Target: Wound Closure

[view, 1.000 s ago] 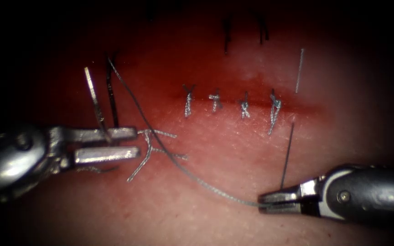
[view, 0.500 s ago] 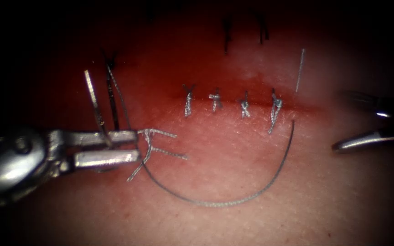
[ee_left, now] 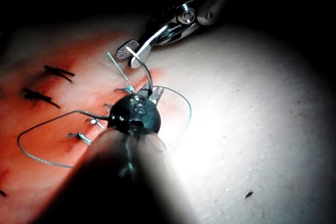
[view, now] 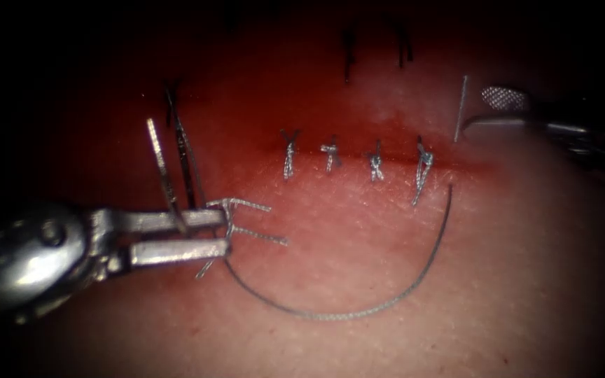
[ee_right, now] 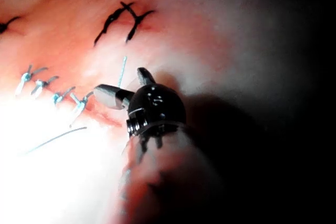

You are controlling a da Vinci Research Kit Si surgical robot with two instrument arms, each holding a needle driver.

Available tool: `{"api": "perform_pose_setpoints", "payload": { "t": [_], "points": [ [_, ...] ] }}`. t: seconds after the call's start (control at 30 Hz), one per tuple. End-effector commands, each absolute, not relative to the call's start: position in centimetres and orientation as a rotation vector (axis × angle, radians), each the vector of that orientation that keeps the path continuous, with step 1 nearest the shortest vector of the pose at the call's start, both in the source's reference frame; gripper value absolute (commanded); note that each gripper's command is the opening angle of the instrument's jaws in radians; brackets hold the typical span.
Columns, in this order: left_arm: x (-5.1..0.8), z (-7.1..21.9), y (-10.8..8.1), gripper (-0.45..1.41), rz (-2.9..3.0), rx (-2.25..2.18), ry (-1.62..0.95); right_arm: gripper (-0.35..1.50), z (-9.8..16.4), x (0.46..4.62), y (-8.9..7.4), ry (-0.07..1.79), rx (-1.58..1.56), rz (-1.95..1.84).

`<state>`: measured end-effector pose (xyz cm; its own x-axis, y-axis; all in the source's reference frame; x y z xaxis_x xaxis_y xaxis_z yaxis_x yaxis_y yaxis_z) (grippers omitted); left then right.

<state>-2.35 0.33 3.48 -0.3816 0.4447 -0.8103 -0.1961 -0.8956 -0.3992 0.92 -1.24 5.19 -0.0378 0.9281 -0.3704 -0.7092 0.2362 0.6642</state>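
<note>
The tissue (view: 358,238) has a cut (view: 456,166) closed by several knotted stitches (view: 376,164). My left tool (view: 211,236) lies left of the cut, shut on the curved needle (view: 166,168) near its middle. The needle stands up, out of the tissue. Thread (view: 330,315) sags in a slack arc from a point by the cut's right end to the left jaws. My right tool (view: 477,110) hovers open at the cut's right end beside a short upright thread tail (view: 461,108), holding nothing. The tail (ee_right: 122,72) stands just left of its parted jaws (ee_right: 118,83).
Cut ends of thread (view: 253,222) lie on the tissue just past the left jaws. Dark stitches (view: 348,52) sit beyond the cut. Red fluid stains the tissue around the cut. The right tool (ee_left: 137,52) and needle (ee_left: 148,77) appear in the left wrist view.
The right tool let go of the thread at the lower right, rose to the cut's right end and opened by the tail. The thread fell slack. The left tool shifted slightly right with the needle.
</note>
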Motion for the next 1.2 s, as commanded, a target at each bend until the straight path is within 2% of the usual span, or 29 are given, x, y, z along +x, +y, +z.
{"api": "perform_pose_setpoints", "payload": {
  "t": [0.03,0.23,0.3,0.33,0.4,0.8,1.2],
  "points": [
    [-2.41,3.52,0.36,-0.25,2.306,-1.462,-0.332,0.81,5.3,1.07,-1.19,0.884,0.319,1.354],
    [-2.42,3.52,0.36,-0.25,2.305,-1.465,-0.333,0.81,5.49,1.21,-1.15,0.858,0.322,1.359],
    [-2.42,3.52,0.36,-0.25,2.305,-1.465,-0.333,0.66,5.53,1.25,-1.14,0.86,0.322,1.357],
    [-2.42,3.52,0.35,-0.25,2.306,-1.465,-0.333,0.25,5.54,1.26,-1.14,0.861,0.321,1.358],
    [-2.42,3.52,0.35,-0.25,2.306,-1.465,-0.333,-0.35,5.53,1.27,-1.15,0.857,0.321,1.358],
    [-2.48,3.44,0.32,-0.33,2.366,-1.562,-0.301,-0.35,5.11,1.26,-0.99,0.971,0.264,1.335],
    [-2.43,3.38,0.26,-0.28,2.427,-1.694,-0.252,-0.35,4.98,1.27,-0.97,0.993,0.246,1.324]
  ]
}}
